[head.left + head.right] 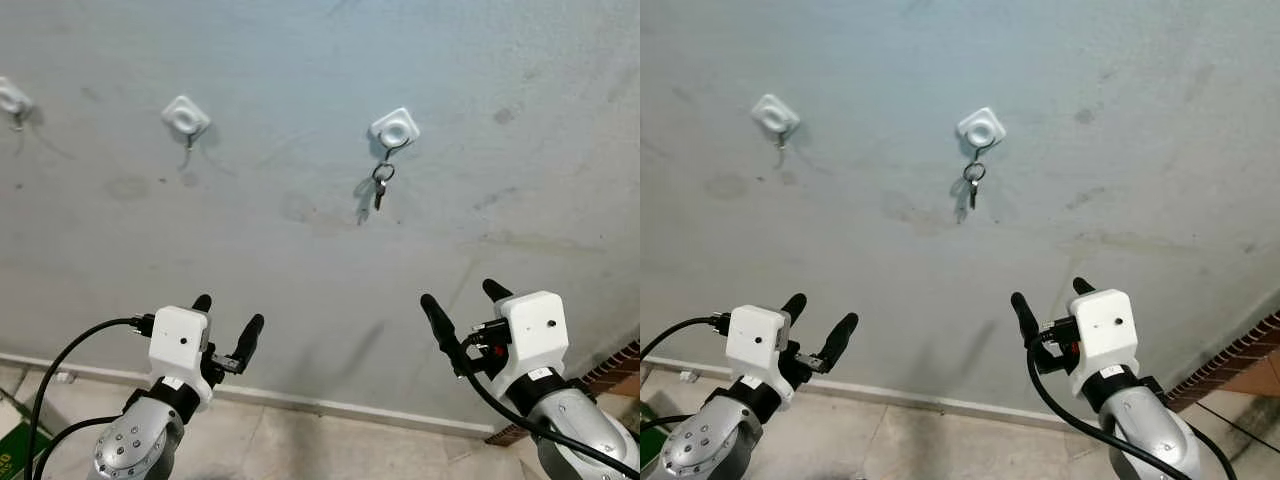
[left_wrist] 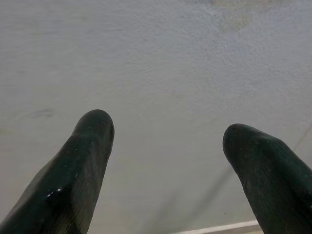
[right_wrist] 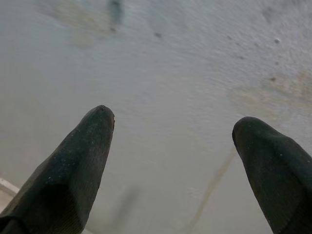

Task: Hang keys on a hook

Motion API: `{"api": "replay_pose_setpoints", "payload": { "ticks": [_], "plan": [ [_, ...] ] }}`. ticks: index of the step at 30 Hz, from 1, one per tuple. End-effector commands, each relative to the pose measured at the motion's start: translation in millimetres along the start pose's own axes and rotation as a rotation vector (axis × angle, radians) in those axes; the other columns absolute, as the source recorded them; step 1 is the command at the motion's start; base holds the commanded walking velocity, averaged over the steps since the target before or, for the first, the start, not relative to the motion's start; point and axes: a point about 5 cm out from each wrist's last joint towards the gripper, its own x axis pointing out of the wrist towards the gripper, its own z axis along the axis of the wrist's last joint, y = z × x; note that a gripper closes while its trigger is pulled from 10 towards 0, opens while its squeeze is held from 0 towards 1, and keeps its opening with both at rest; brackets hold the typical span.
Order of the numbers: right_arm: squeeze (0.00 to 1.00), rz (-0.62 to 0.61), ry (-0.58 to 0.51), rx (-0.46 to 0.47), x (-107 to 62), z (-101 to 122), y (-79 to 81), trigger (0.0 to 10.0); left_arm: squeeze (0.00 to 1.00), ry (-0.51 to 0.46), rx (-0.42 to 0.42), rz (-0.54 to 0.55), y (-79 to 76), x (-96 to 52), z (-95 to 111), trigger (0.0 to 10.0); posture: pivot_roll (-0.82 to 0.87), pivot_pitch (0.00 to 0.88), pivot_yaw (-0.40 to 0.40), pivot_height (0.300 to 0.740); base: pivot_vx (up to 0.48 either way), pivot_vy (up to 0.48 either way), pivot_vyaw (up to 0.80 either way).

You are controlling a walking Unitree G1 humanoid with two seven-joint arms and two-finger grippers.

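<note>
— Both grippers, what state?
— My right gripper (image 1: 458, 296) and left gripper (image 1: 229, 311) are spread wide, holding nothing, low before the wall (image 1: 300, 240).
— Keys?
— The keys (image 1: 380, 185) hang on the right hook (image 1: 395, 129), far above.

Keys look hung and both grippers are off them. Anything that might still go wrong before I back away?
Two things to watch:
1. The keys hang from a thin wire hook under a small white wall mount; a bump might knock them off.
2. The right gripper and left gripper are both open and point at the wall, so any forward lean may scrape it.
</note>
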Motion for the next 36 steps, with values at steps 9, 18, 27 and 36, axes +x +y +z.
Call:
{"api": "replay_pose_setpoints", "payload": {
  "ticks": [9, 18, 27, 36],
  "plan": [
    [0.00, 0.024, -0.001, 0.005, 1.0, -0.2, 5.1, 10.0, 0.00, -0.011, 0.007, -0.016, 0.7, -1.9, 5.3, 10.0, -0.04, 0.069, 0.018, 0.740, -0.029, 0.434, 0.00],
    [0.00, 0.028, -0.008, 0.017, 3.2, 0.7, 8.1, 10.0, 0.00, -0.008, 0.009, -0.020, 1.5, -1.1, 5.8, 10.0, -0.03, 0.069, 0.022, 0.740, 0.000, 0.456, 0.00],
    [0.00, 0.019, -0.004, 0.023, 5.1, -0.2, 7.2, 10.0, 0.00, -0.012, 0.024, -0.015, 2.2, -1.1, 6.3, 10.0, -0.03, 0.070, 0.023, 0.740, 0.000, 0.207, 0.00],
    [0.00, 0.001, 0.006, 0.035, 6.4, -1.2, 4.4, 10.0, 0.00, -0.013, 0.021, -0.028, 1.2, 1.0, 7.3, 10.0, -0.03, 0.072, 0.024, 0.740, 0.000, 0.000, 0.00]
  ]
}}
